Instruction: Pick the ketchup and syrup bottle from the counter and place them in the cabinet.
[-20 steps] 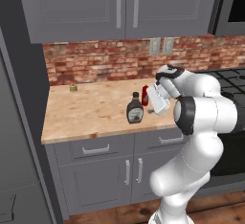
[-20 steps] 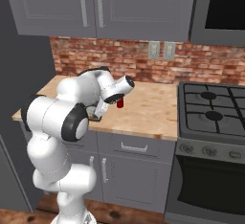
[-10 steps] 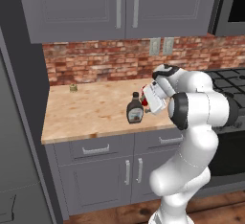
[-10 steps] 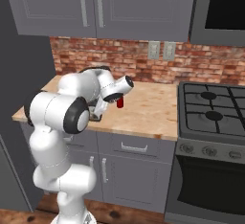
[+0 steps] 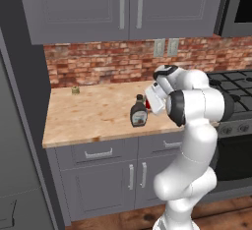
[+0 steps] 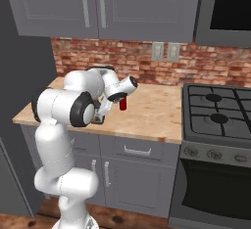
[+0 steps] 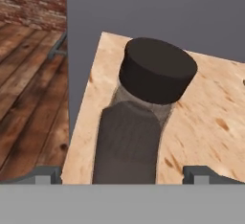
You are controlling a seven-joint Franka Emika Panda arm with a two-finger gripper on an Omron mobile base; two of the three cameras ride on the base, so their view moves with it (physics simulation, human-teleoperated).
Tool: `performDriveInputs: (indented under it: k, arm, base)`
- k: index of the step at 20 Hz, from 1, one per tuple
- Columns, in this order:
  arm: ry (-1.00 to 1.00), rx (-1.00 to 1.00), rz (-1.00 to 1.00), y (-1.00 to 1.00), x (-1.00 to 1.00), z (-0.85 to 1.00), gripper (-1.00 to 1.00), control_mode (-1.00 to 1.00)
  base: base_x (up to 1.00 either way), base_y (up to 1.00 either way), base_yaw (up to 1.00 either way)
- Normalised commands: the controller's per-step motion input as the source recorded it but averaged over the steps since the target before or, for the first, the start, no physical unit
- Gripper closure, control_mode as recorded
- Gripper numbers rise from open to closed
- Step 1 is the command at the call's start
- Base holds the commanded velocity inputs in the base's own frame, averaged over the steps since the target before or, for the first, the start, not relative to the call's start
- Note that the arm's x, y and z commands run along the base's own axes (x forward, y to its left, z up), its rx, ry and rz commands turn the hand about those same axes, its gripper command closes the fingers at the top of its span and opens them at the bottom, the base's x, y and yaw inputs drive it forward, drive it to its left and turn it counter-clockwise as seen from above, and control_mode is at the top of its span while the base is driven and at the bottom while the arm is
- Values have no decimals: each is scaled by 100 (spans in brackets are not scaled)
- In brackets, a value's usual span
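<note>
The dull brown-grey syrup bottle (image 5: 139, 113) stands near the middle of the tan counter (image 5: 88, 118). In the hand view its dark cap (image 7: 158, 70) and body loom close, between my two fingertips (image 7: 44, 174). My gripper (image 7: 122, 176) is open, one finger on each side of the bottle; I cannot tell whether they touch it. The bright red ketchup (image 6: 123, 103) stands upright on the counter (image 6: 147, 118) just beyond my white hand. The tall dark grey cabinet (image 5: 22, 106) rises at the counter's left end.
A black stove (image 6: 215, 110) adjoins the counter on the right. Paired-door wall cabinets (image 5: 128, 8) hang overhead, above a brick backsplash. A small jar (image 5: 75, 90) sits at the counter's back left. Drawers and doors (image 5: 108, 175) lie under the counter.
My hand has shifted slightly left towards the syrup bottle and the elbow has swung a little. Both bottles stand where they were.
</note>
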Motion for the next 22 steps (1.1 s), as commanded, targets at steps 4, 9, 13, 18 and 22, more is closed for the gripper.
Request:
performDriveInputs:
  k: [4, 9, 13, 18, 22]
  arm:
    - [1, 1, 1, 0, 30, -11, -100, -100]
    - [1, 1, 3, 2, 15, -16, -100, -100]
    - [2, 3, 5, 17, 2, -26, -100, -100]
    - [1, 3, 5, 24, 0, -22, -100, -100]
    - [0, 2, 5, 24, 0, -17, -100, -100]
  base:
    - [0, 0, 0]
    - [0, 0, 0]
    - [0, 0, 0]
    - [0, 0, 0]
    - [0, 0, 0]
